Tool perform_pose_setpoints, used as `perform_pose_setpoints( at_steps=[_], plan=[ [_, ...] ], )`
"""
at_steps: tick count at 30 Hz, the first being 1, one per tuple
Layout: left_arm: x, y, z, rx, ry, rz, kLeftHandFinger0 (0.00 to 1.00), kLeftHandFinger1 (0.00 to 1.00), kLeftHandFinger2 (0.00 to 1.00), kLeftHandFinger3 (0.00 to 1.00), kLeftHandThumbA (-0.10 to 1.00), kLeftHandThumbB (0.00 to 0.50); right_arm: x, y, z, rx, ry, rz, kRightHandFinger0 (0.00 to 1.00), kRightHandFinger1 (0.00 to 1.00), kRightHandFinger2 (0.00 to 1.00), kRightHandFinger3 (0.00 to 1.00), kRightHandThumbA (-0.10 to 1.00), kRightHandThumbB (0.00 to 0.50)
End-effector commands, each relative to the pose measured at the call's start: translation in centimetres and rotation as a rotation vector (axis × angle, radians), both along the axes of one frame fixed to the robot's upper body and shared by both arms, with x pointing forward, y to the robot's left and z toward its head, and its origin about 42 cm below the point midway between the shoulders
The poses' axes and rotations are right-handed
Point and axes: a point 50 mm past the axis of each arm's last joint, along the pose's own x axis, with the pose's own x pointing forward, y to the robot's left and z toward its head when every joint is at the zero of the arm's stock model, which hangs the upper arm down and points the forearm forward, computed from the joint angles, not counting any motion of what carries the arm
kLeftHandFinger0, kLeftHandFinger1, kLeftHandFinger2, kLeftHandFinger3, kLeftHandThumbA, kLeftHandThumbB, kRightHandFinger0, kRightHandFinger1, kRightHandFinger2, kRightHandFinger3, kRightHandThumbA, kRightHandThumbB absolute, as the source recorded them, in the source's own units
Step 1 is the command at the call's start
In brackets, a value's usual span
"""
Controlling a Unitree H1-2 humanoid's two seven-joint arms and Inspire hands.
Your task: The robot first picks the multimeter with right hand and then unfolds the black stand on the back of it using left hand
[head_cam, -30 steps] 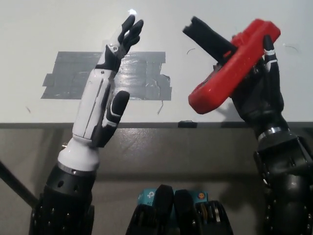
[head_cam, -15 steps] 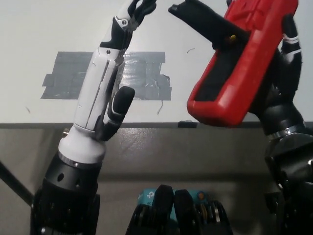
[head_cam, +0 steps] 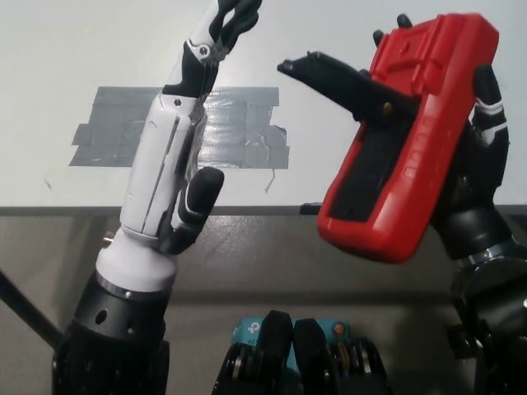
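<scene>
Multimeter [head_cam: 412, 156], red-cased, held up off the worktop [head_cam: 82, 41] at the right of the scene, back face toward the camera, tilted with its top end far-right and its bottom end near-left. Black stand [head_cam: 342, 78] swung out from the back, hinged around the middle of the case, free end jutting far-left toward the black fingertips of the left hand. No containers in view.

Right robot hand [head_cam: 473, 164], black, clamped on the multimeter from behind and below: fingers [head_cam: 487, 103] wrapped over the right edge of the case, more fingertips peeking above the top-left corner, palm hidden behind the red body. Wrist and forearm down at the lower right.

Left robot hand [head_cam: 177, 156], white, raised at the left, holding nothing, long fingers [head_cam: 230, 16] stretched together toward the far edge of the picture, thumb [head_cam: 198, 202] set apart lower down. Fingertips just left of the stand's free end, apart from it, not touching.

Patch of grey tape [head_cam: 239, 132] stuck flat on the white worktop, partly behind the left robot hand. Near edge of the worktop running across the middle of the picture, below both raised hands.
</scene>
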Motion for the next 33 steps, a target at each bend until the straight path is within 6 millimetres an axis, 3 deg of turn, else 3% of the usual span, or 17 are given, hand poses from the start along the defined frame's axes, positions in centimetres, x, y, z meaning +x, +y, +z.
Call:
perform_pose_setpoints(
  at_steps=[1, 5, 8, 11, 15, 19, 29, 33],
  plan=[
    [-1.1, -0.4, 0.7, -0.005, -0.068, 0.008, 1.0, 1.0, 1.0, 1.0, 1.0, 0.281, -1.0, 0.7, 1.5, 0.04, -0.107, 0.076, 0.0, 0.0, 0.54, 0.43, -0.1, 0.112],
    [-1.4, -0.6, 0.8, 0.007, -0.083, 0.009, 1.0, 1.0, 1.0, 1.0, 1.0, 0.284, -0.9, 0.8, 1.1, 0.034, -0.1, 0.073, 0.0, 0.0, 0.54, 0.45, -0.1, 0.11],
    [-1.4, -0.8, 0.6, 0.017, -0.085, -0.007, 1.0, 1.0, 1.0, 1.0, 1.0, 0.28, -1.0, 0.9, 1.0, 0.018, -0.105, 0.069, 0.0, 0.0, 0.46, 0.37, -0.1, 0.119],
    [-1.2, -1.1, 0.1, 0.028, -0.083, 0.003, 1.0, 1.0, 1.0, 1.0, 1.0, 0.278, -1.3, 1.0, 1.0, -0.013, -0.115, 0.065, 0.0, 0.0, 0.43, 0.38, -0.1, 0.114],
    [-1.0, -1.5, -0.7, 0.017, -0.057, -0.008, 1.0, 1.0, 1.0, 1.0, 1.0, 0.279, -1.6, 1.2, 0.9, -0.022, -0.115, 0.063, 0.0, 0.0, 0.54, 0.59, -0.1, 0.109],
    [-1.2, -1.8, -1.4, 0.027, -0.032, -0.014, 1.0, 1.0, 1.0, 1.0, 1.0, 0.299, -1.9, 1.5, 0.9, -0.025, -0.114, 0.059, 0.0, 0.0, 0.54, 0.57, -0.1, 0.123],
    [-1.3, -2.1, -2.3, 0.0, -0.022, -0.012, 1.0, 1.0, 1.0, 1.0, 1.0, 0.294, -1.7, 1.4, 1.2, -0.019, -0.124, 0.061, 0.0, 0.0, 0.52, 0.58, -0.1, 0.116],
    [-1.5, -2.2, -2.6, -0.011, -0.025, -0.016, 1.0, 1.0, 1.0, 1.0, 1.0, 0.282, -1.5, 1.0, 1.3, -0.017, -0.123, 0.059, 0.0, 0.0, 0.49, 0.53, -0.1, 0.118]
  ],
)
